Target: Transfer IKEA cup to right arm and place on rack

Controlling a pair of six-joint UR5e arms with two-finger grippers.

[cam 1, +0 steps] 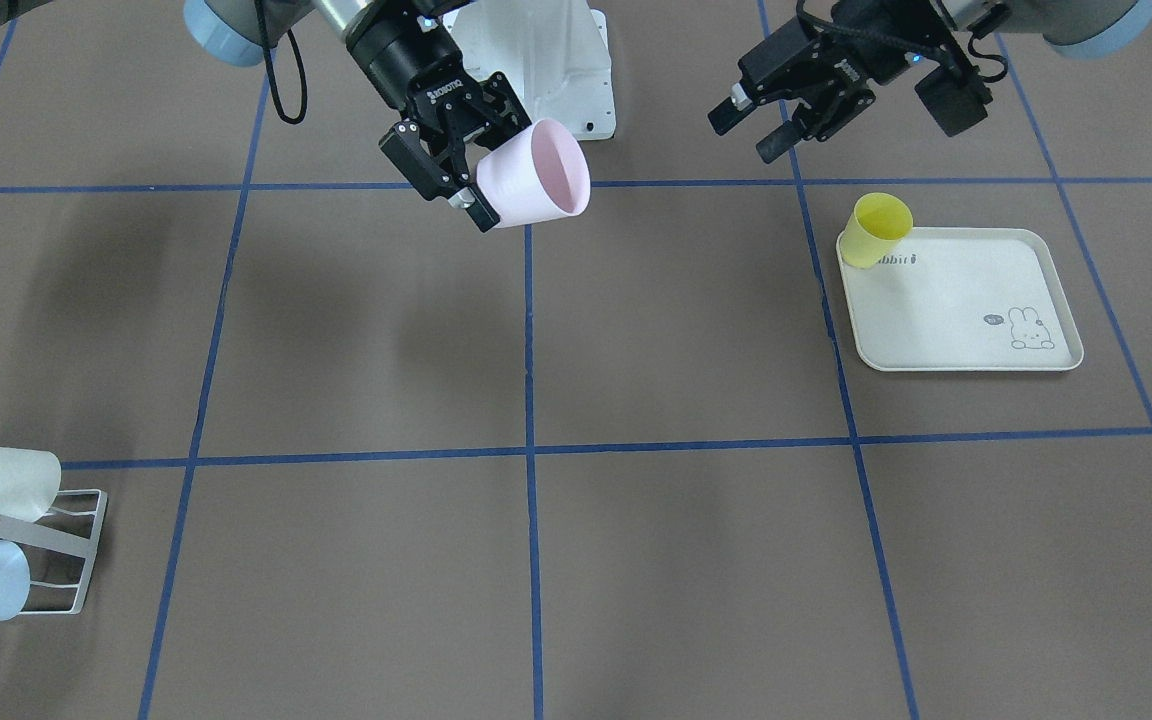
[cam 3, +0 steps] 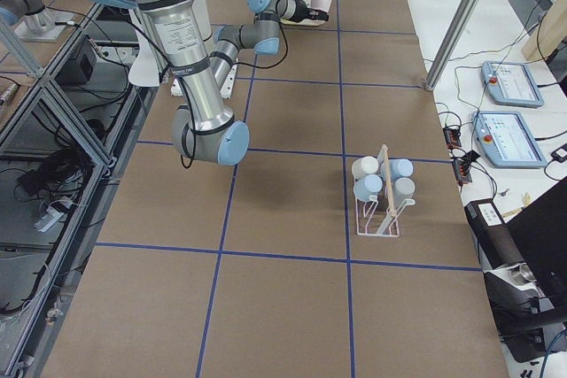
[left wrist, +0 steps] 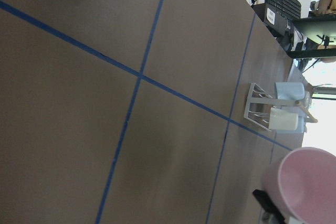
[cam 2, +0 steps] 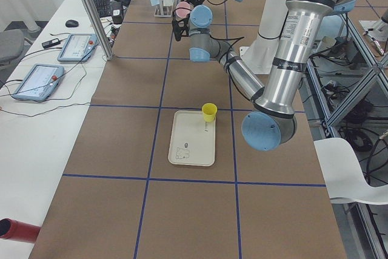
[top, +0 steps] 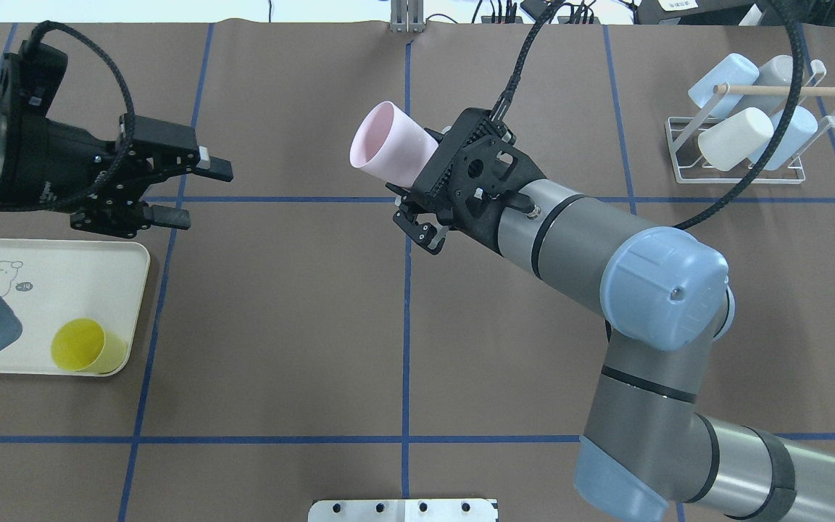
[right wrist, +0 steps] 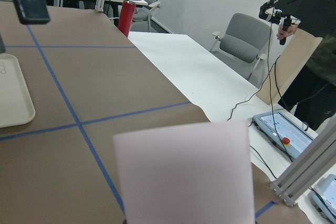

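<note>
We see the pink cup (top: 391,151) lying on its side in the air above the brown desk (top: 280,326), near the middle blue tape line. Its long axis runs nearly level, a little tilted. The open mouth faces the robot's left side and slightly away from its base; the closed bottom points back into the right gripper (cam 1: 491,165). That gripper is clamped around the bottom end of the cup, with one black finger (cam 1: 471,205) pressed against the cup's wall near its base.

The left gripper (top: 196,193) hangs over the desk just beyond the far edge of the cream tray (top: 120,250). Its two fingers are spread wide and it has hold of nothing. It is well apart from the pink cup, whose mouth is turned its way.

A yellow cup (top: 84,346) stands upright on the tray's near corner. The white wire rack (top: 678,148) sits at the far right of the desk, well apart from the pink cup, carrying white and pale blue cups under a wooden dowel (top: 787,90).
</note>
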